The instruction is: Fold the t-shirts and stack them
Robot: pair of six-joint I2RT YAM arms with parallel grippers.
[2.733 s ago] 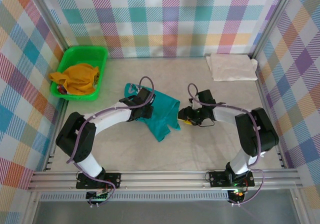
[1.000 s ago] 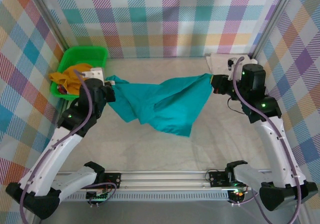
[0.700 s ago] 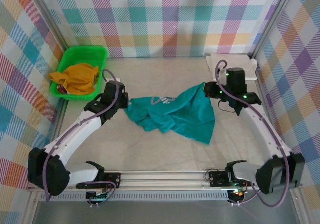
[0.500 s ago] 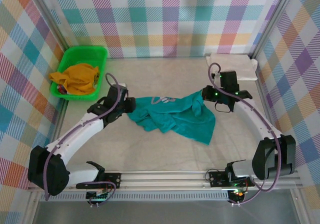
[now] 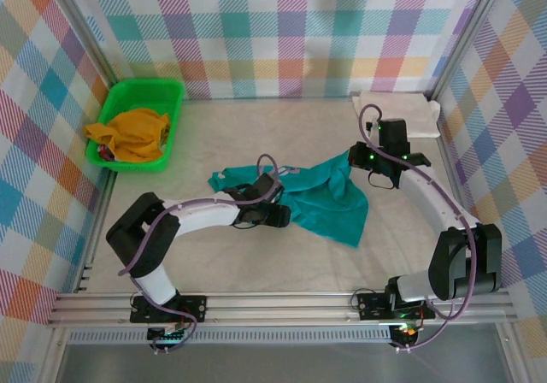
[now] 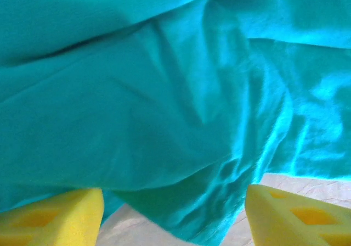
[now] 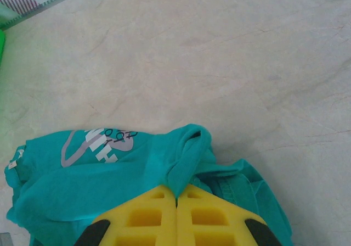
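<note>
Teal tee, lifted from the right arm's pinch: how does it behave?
Likely floppy: the teal tee lies in soft crumpled folds, so it should drape from the right gripper, not hold shape. Probably light, as one thin pinched ridge stands up. A push would likely bunch it.

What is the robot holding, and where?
The right gripper pinches a bunched ridge of the teal t-shirt near its right edge; the left gripper is open.
</note>
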